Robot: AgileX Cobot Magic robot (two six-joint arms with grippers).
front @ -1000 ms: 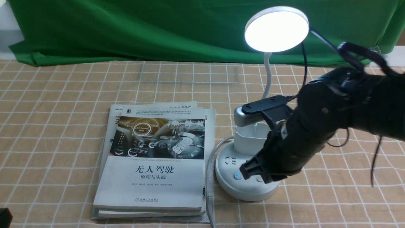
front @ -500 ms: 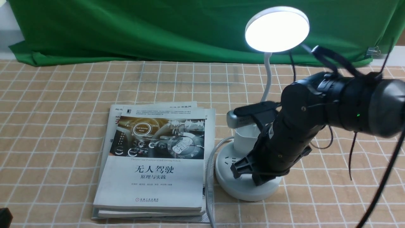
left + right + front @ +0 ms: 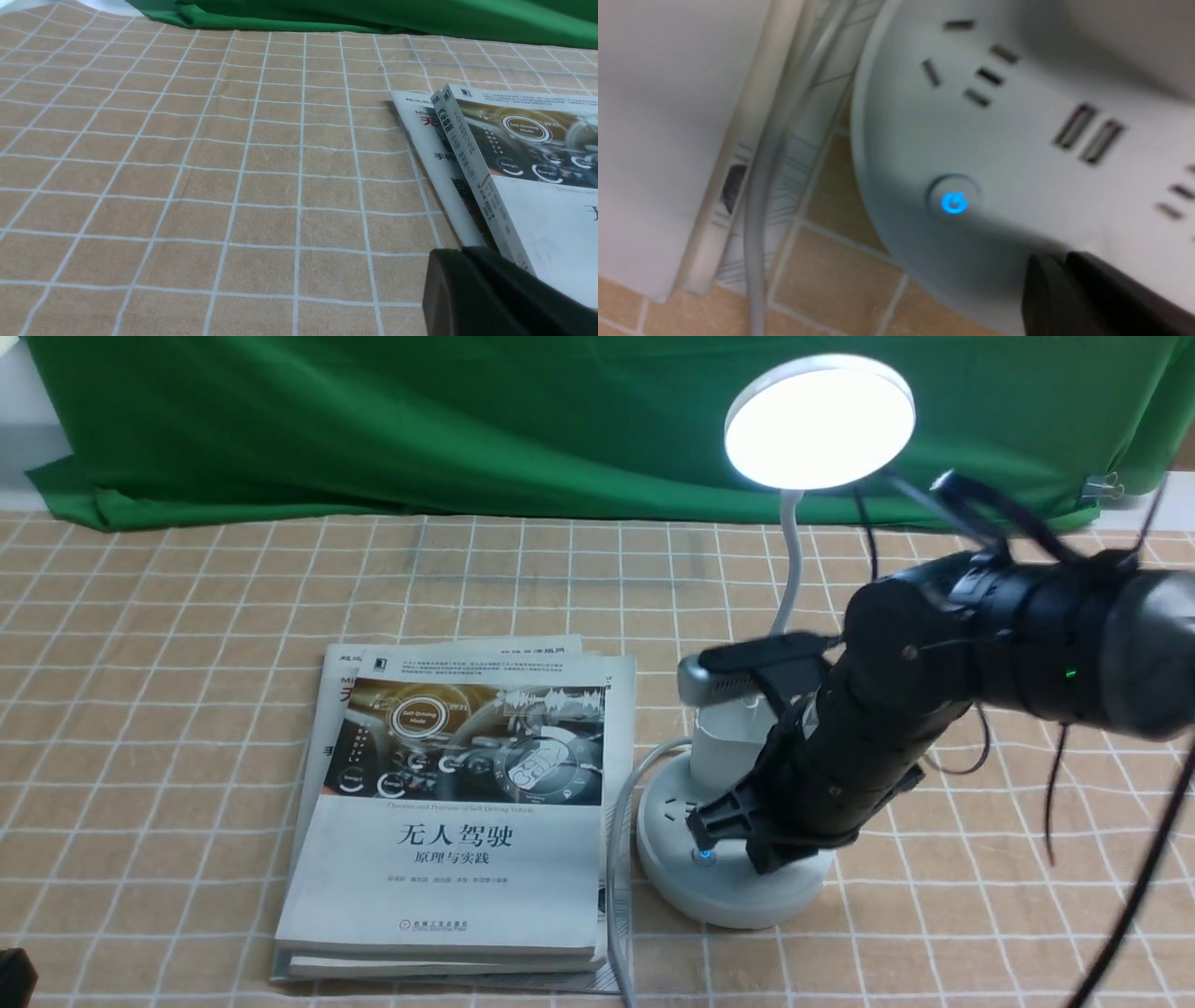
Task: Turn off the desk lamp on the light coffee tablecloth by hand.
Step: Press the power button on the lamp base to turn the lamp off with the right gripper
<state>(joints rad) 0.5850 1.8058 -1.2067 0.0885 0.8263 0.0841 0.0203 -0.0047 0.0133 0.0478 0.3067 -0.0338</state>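
White desk lamp [image 3: 738,887] | lit | right gripper [image 3: 767,870] over its base

front: between both arms, looking forward
left wrist: low, oblique, facing the green cloth [image 3: 373,16]
right wrist: close above lamp base [image 3: 906,140]
all three: books [image 3: 448,859]

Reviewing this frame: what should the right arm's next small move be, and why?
Probably a small press down with the right gripper: its tips, drawn together, sit over the edge area of the lamp base, close to where the second button should be, while the lamp head is lit. Contact can't be confirmed.
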